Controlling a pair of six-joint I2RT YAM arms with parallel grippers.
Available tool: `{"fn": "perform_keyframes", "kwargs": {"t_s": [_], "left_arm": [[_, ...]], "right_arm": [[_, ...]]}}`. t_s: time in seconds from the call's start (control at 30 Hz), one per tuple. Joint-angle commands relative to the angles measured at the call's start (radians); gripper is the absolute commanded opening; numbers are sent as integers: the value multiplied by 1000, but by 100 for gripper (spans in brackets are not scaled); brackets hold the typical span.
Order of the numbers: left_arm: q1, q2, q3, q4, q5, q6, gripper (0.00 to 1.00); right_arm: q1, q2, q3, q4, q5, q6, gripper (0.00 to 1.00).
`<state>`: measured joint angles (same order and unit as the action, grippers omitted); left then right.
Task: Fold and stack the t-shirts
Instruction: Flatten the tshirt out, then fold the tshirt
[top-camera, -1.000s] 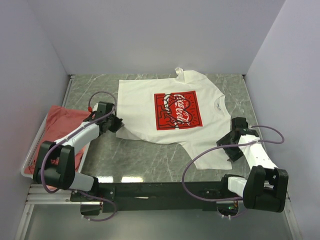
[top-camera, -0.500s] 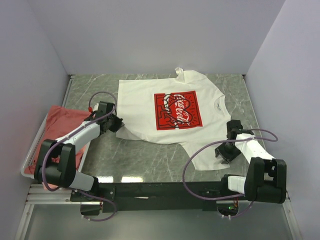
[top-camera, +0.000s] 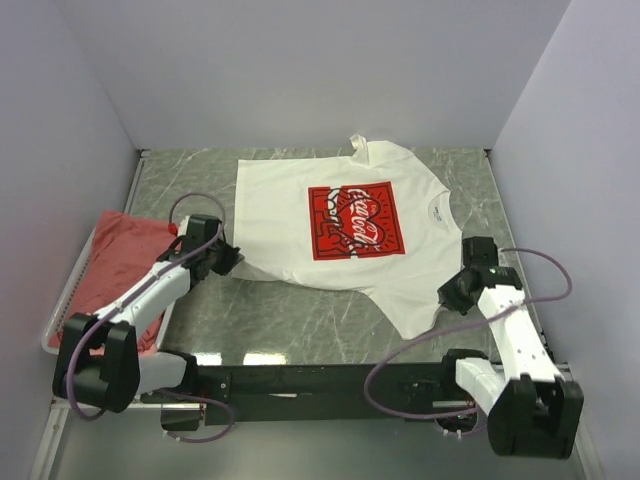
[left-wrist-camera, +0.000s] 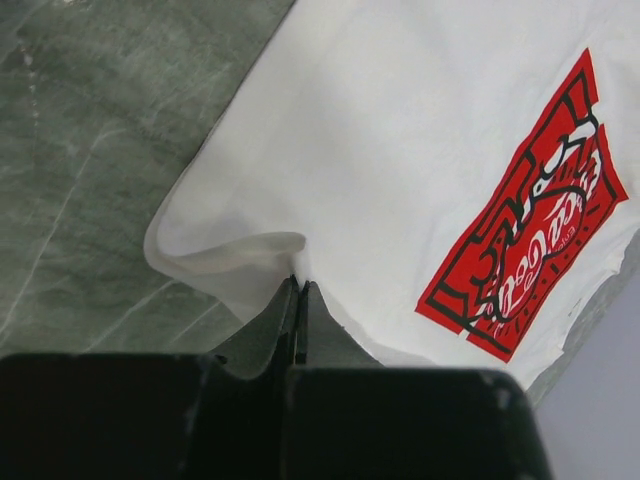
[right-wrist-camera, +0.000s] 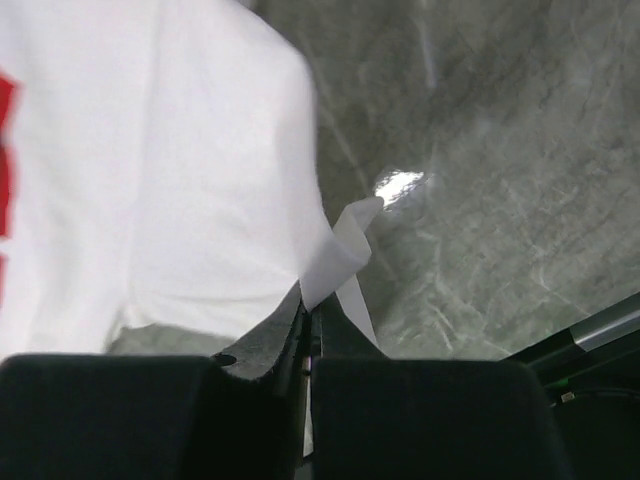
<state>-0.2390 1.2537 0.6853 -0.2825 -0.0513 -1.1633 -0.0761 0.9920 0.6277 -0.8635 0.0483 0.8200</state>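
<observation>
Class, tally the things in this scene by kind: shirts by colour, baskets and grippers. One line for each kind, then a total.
white t-shirt with red print: 1
salmon-red shirt pile (number of shirts in it unclear): 1
white wire basket: 1
left gripper and right gripper: 2
Total: 5

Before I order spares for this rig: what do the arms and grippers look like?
The left arm and right arm have white link shells between bulky black joints, each trailed by a looping purple cable. The left gripper and right gripper are black, with thin dark tapering fingers.
</observation>
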Motion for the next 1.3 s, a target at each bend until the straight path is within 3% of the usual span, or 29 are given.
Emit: {"fn": "perform_keyframes", "kwargs": {"t_s": [0.0,0.4,0.57,0.83,1.03,1.27], "left_arm": [[-3,-83,-42,-38,-31,24,1],[-98,-293,-214,-119,-93,-13,2],[-209,-278,-233,-158,-160,-70,4],[-229,-284,-198,-216,-232,-87,9],[-229,-148,-17,-210,-289,-33,12],[-201,136,195,-208,-308,11,7]], "right_arm": [[6,-114,78,-100,21,-16,0],[6,-320,116,-147,10,-51,0],[6,-326,193,-121,9,-68,0],[6,-265,271,-31,-45,-110,0],[6,-118,305,112,-134,-110,0],[6,117,403,222,-143,-124,0]]}}
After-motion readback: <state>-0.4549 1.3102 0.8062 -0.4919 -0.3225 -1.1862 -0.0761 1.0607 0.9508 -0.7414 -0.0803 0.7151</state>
